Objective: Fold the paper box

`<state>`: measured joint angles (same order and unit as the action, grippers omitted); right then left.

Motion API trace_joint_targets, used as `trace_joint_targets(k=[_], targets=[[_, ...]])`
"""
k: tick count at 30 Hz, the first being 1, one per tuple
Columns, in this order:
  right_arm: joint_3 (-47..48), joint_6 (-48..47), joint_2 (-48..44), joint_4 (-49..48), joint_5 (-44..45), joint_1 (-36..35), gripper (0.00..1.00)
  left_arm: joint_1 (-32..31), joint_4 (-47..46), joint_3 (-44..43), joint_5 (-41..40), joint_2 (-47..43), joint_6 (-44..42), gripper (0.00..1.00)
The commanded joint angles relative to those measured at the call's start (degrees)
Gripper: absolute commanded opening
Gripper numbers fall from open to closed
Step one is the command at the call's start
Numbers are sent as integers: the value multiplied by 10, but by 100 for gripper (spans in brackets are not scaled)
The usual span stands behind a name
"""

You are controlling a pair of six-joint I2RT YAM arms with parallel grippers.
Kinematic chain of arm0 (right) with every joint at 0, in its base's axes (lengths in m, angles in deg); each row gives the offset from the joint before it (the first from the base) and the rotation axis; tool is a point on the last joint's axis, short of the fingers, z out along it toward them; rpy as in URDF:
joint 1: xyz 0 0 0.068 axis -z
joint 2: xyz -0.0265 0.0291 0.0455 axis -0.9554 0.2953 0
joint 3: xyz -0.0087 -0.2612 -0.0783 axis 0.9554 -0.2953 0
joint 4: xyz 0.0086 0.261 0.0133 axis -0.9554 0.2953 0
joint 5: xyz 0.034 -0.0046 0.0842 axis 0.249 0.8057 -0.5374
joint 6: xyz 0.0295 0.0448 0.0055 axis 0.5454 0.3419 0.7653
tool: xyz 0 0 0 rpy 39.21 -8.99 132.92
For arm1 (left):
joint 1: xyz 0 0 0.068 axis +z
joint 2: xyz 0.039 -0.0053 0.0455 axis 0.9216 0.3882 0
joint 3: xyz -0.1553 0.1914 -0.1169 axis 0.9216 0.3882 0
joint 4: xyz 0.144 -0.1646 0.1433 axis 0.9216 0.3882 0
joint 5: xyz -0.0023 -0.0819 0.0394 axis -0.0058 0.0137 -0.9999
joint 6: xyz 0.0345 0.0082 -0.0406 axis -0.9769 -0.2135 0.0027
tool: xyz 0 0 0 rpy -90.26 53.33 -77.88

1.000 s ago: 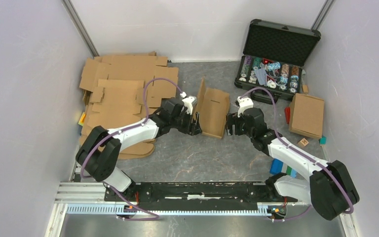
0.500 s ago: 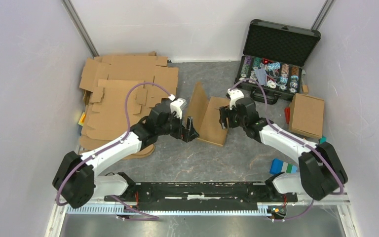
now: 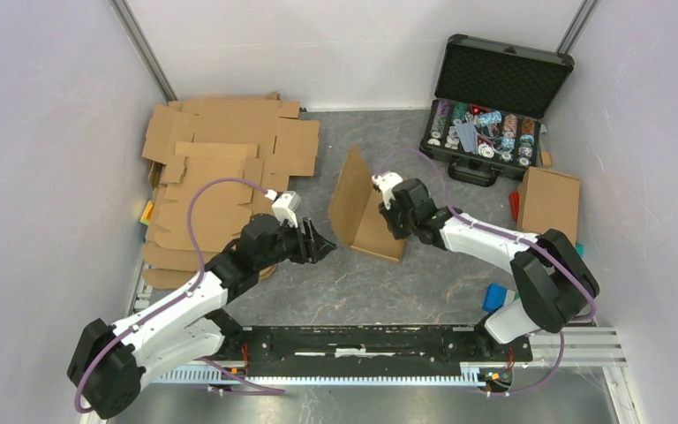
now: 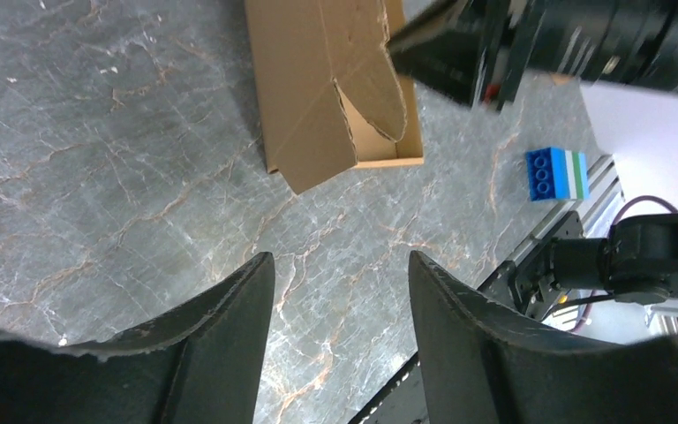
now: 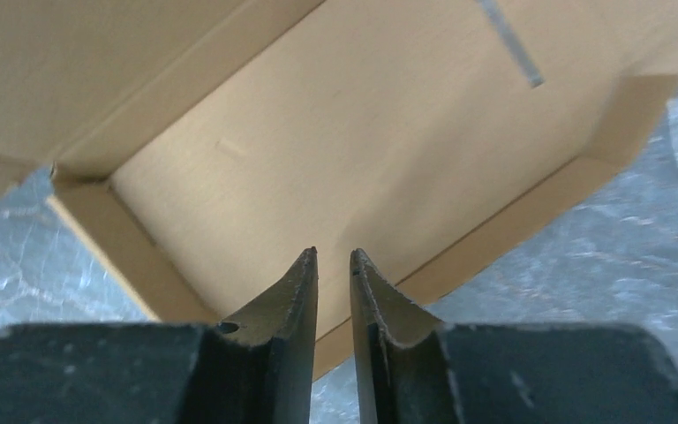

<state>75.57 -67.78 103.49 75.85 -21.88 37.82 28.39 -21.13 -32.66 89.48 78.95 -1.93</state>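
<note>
the open black case [image 3: 503,79] at the far right holds rows of poker chips [image 3: 485,128]; a closed cardboard box [image 3: 548,206] lies beside it. the paper box [image 3: 366,208] sits at the middle of the table [image 3: 388,283], half formed, one tall panel upright over a flat floor with low walls. the left gripper [image 4: 340,265] hangs wide open and empty nearby; the right gripper [image 5: 333,254], jaws parted by only an empty slit, hovers over that floor.

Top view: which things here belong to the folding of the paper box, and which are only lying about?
Job in hand: paper box, left gripper, right gripper.
Lying about: flat cardboard stack, poker chip case, closed cardboard box, blue block.
</note>
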Motion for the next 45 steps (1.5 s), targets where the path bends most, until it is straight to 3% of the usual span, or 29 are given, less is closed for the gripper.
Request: trace_joint_targets(k=[1, 8, 11, 16, 20, 28, 32, 34, 36, 38, 41, 45], targets=[[-42, -6, -23, 6, 9, -32, 25, -3, -54, 10, -18, -10, 31, 62], [-124, 25, -72, -18, 13, -79, 22, -2, -102, -3, 15, 51, 23, 55], [-143, 61, -95, -47, -28, -117, 22, 7, -101, -11, 2, 72, 13, 46], [-123, 115, -101, -95, -42, -188, 21, 36, -101, -56, 69, 138, -13, 38], [-103, 137, -98, -124, -61, -197, 22, 52, -93, -75, 53, 167, -27, 38], [-115, 118, -206, -59, 120, -161, 20, 66, -92, -171, 76, 269, -86, 38], [-155, 122, -271, -38, 147, -66, 34, 69, -104, -212, 102, 309, -124, 40], [-184, 133, -297, -39, 154, -10, 53, 69, -75, -240, 114, 313, -140, 42], [-209, 146, -315, -42, 156, 32, 74, 69, -45, -240, 120, 294, -145, 52], [-226, 157, -323, -45, 152, 61, 83, 69, -38, -211, 107, 256, -138, 64], [-244, 171, -323, -45, 146, 93, 85, 67, -14, -158, 84, 186, -116, 72], [-274, 171, -320, -72, 101, 131, 84, 50, -13, -76, 70, 114, -51, 73]])
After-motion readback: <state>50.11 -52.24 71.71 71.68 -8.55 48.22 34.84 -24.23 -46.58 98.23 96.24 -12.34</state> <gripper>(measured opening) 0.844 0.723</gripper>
